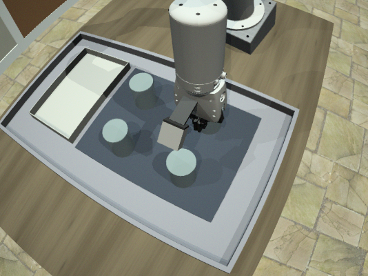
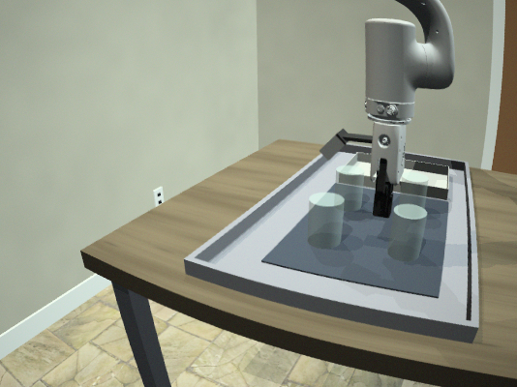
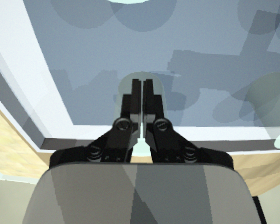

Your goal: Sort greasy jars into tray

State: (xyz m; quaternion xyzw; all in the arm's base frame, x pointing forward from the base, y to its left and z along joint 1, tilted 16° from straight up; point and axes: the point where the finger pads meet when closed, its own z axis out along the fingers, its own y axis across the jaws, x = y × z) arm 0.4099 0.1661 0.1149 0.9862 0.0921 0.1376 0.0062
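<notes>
Four clear glass jars stand mouth down on the dark drying mat (image 1: 224,160). In the top view I see three: one at the back near the tray (image 1: 140,83), one at the front near the tray (image 1: 115,130) and one at the front middle (image 1: 181,162). The arm hides the fourth, which shows in the exterior view (image 2: 408,231). My gripper (image 1: 200,123) (image 2: 382,210) is shut and empty, low over the mat between the jars. The pale tray (image 1: 80,92) holds no jar.
The mat and tray lie on a steel table top with a raised rim (image 1: 262,201), set on a wooden table. The robot's base (image 1: 248,22) stands at the back. The tray's dark rims (image 1: 117,84) stand beside the mat's left edge.
</notes>
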